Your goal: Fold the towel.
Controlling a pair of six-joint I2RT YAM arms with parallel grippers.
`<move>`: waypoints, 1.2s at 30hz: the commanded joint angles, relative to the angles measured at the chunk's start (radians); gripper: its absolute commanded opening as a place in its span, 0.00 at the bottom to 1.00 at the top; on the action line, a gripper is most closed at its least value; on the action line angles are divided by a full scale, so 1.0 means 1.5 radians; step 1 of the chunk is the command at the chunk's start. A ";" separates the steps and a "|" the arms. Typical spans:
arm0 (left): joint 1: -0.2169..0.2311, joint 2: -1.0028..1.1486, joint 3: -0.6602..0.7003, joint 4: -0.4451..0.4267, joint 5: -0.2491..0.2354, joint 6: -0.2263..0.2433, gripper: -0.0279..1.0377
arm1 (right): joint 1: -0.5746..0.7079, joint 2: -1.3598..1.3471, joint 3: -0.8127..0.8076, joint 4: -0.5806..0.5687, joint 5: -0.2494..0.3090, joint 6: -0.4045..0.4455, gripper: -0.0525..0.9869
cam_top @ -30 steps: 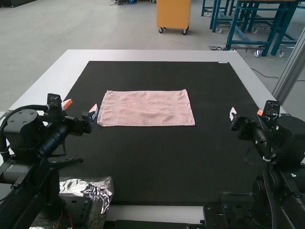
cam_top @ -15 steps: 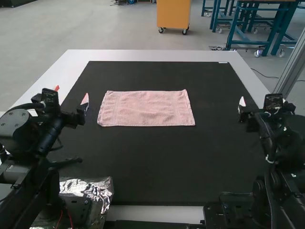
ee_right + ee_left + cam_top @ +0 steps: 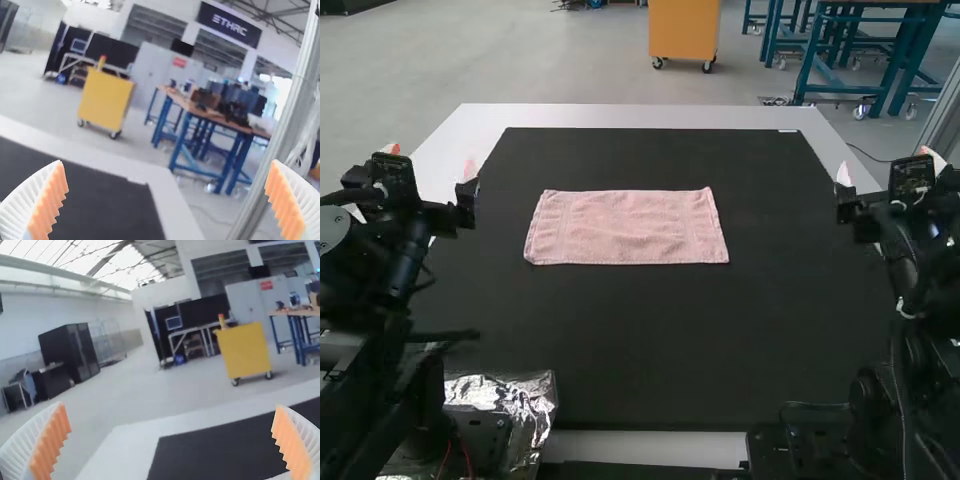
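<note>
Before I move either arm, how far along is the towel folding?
The towel lies flat in a neat rectangle on the black mat, so folding may be finished, though I can't count its layers. Nothing is in hand: the left end effector and right end effector are open and empty. Any further fold would be all that's left.

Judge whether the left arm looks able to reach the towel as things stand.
Probably yes: the left gripper is open, left of the towel, and nothing visible stands between them.
</note>
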 commanded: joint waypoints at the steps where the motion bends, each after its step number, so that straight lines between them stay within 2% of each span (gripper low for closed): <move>1: -0.001 0.106 0.103 -0.006 -0.036 -0.055 0.92 | -0.015 0.128 0.115 0.005 0.020 0.110 0.92; 4: 0.004 0.242 0.196 -0.062 -0.036 -0.143 0.93 | -0.026 0.263 0.204 -0.030 0.021 0.180 0.92; 6: 0.004 0.340 0.247 -0.109 -0.037 -0.175 0.93 | -0.034 0.343 0.253 -0.078 0.010 0.215 0.92; 8: 0.004 0.438 0.292 -0.164 -0.037 -0.193 0.93 | -0.038 0.416 0.285 -0.115 -0.015 0.256 0.92; 10: 0.000 0.522 0.327 -0.196 -0.036 -0.194 0.93 | -0.036 0.483 0.301 -0.130 -0.037 0.298 0.93; 11: 0.000 0.560 0.343 -0.211 -0.029 -0.193 0.93 | -0.031 0.514 0.305 -0.133 -0.059 0.304 0.92; 15: 0.000 0.686 0.381 -0.240 0.012 -0.193 0.93 | -0.016 0.639 0.335 -0.171 -0.068 0.293 0.93; 22: 0.000 0.852 0.415 -0.209 0.018 -0.193 0.93 | 0.069 0.782 0.361 -0.152 -0.049 0.238 0.92; 26: 0.000 0.925 0.436 -0.194 0.017 -0.194 0.92 | 0.110 0.841 0.388 -0.152 -0.051 0.238 0.92; 30: 0.003 0.965 0.463 -0.183 0.018 -0.196 0.93 | 0.126 0.884 0.427 -0.150 -0.068 0.231 0.92; 36: 0.000 0.995 0.485 -0.167 0.015 -0.205 0.93 | 0.131 0.935 0.474 -0.124 -0.065 0.208 0.93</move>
